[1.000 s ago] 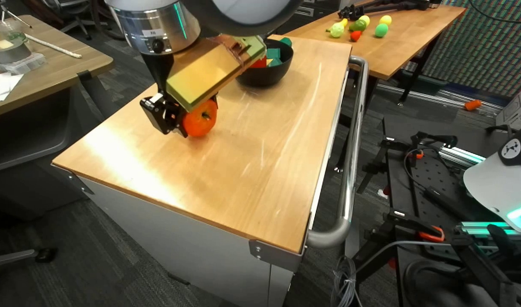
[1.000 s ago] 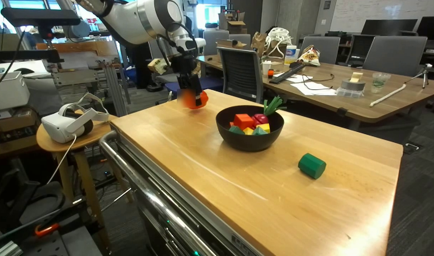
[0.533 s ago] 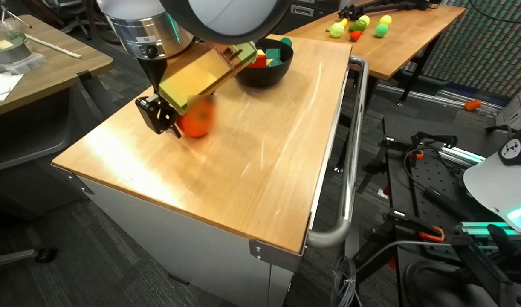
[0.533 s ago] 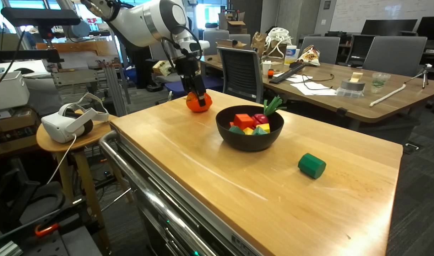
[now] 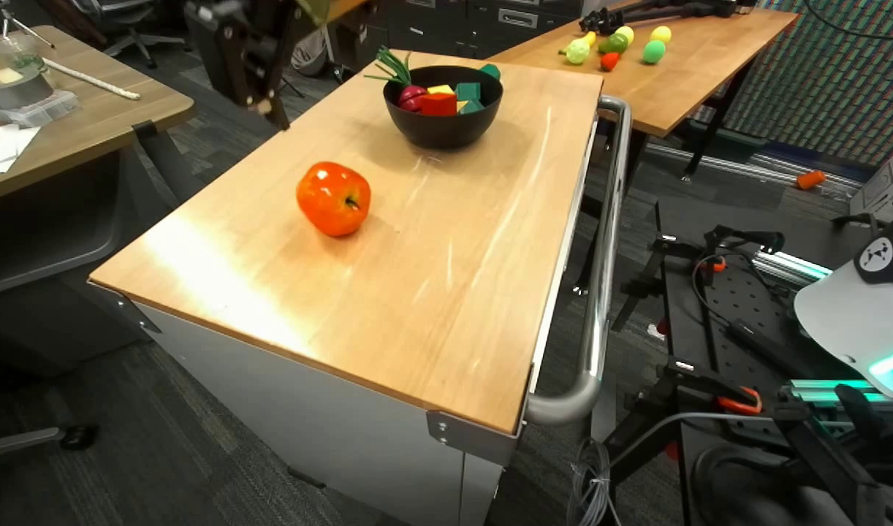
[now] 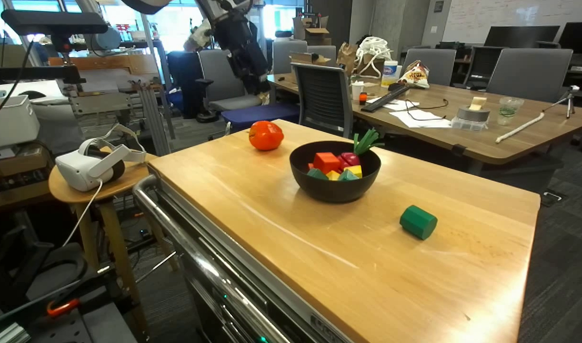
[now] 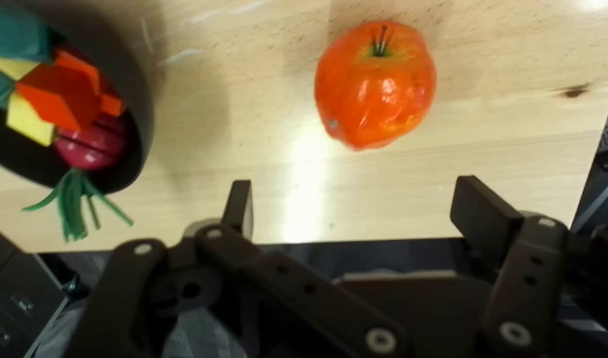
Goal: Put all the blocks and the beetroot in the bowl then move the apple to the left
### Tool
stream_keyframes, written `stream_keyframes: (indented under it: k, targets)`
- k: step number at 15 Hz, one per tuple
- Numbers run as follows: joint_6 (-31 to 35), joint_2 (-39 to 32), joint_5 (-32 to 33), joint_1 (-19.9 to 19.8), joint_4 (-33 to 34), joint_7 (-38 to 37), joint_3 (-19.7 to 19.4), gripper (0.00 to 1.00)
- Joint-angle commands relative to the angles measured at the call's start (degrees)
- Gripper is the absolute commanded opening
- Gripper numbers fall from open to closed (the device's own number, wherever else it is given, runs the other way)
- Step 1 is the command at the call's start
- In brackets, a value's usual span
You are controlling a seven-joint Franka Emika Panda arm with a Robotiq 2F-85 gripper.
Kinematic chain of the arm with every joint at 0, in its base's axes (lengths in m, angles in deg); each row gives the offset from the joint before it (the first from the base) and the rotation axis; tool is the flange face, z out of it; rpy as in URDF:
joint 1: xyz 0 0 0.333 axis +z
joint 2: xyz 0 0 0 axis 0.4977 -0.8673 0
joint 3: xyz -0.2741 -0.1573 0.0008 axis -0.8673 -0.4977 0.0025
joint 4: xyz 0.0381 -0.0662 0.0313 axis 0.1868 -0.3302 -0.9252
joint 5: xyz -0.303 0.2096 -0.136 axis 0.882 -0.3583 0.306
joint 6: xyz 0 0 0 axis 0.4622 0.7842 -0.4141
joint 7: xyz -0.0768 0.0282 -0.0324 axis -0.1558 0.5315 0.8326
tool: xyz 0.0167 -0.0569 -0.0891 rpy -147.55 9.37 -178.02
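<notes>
Hand (image 7: 354, 209): in the wrist view, at six o'clock, spread wide, its fingers (image 7: 483, 211) well apart.
Counter (image 7: 274, 134): pale glossy wood, a glare (image 7: 304, 189) down the middle, a dark knot (image 7: 576, 90) toward two o'clock.
Apple (image 7: 376, 87): on the wood at one o'clock, stem toward twelve.
Bowl (image 7: 130, 84): black, partly in view at ten o'clock, holding green, yellow and red blocks (image 7: 60, 94) and the beetroot (image 7: 92, 144), its leaves (image 7: 71, 209) over the rim.
Steel rail (image 5: 613, 241): in an exterior view, along the counter's three-o'clock side, grey carpet (image 5: 220, 409) below; pale scratches (image 5: 449, 263) mark the wood.
Apple's place: about eight o'clock from the bowl, the blurred hand apart from the apple, toward eleven.
Brown table (image 5: 118, 124): at ten o'clock, carrying a grey tape roll (image 5: 19, 91).
Fruit table (image 5: 709, 69): at two o'clock, with toy fruits (image 5: 653, 51) in yellow, green and red.
Green block (image 6: 418, 222): in an exterior view, on the counter at four o'clock from the bowl, well apart.
Far corner (image 6: 289, 127): the apple near it, ten o'clock from the bowl, the hand apart above.
Stool (image 6: 129, 177): at nine o'clock, bearing a white headset (image 6: 88, 166).
Chairs (image 6: 529, 71): grey, by the brown table, a whiteboard (image 6: 519, 19) behind at two o'clock.
</notes>
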Motion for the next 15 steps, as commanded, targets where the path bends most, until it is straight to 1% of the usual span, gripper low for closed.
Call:
stream_keyframes:
  k: [1, 3, 4, 5, 7, 9, 13, 14, 15]
  targets:
    - [2.1, 13.9, 6.9, -3.1, -10.2, -1.5, 0.7, 1.00]
    - [3.0, 19.9, 7.7, -6.1, -14.5, 1.6, 0.8, 1.00]
    - [4.6, 22.8, 6.1, -7.6, -16.9, 5.0, 0.3, 1.00]
    - [1.1, 15.7, 5.6, -7.5, -10.4, 1.8, 2.7, 1.00]
    - [2.4, 20.4, 5.2, -9.9, -14.2, 4.4, 2.7, 1.00]
    - [3.1, 22.0, 5.1, -10.5, -15.9, 5.0, 2.8, 1.00]
    - [3.4, 22.0, 5.1, -10.4, -16.4, 5.0, 3.0, 1.00]
    - [2.2, 22.3, 6.0, -10.3, -15.3, 5.6, 4.1, 1.00]
    - [-0.3, 23.4, 5.6, -10.1, -13.5, 7.9, 5.1, 1.00]
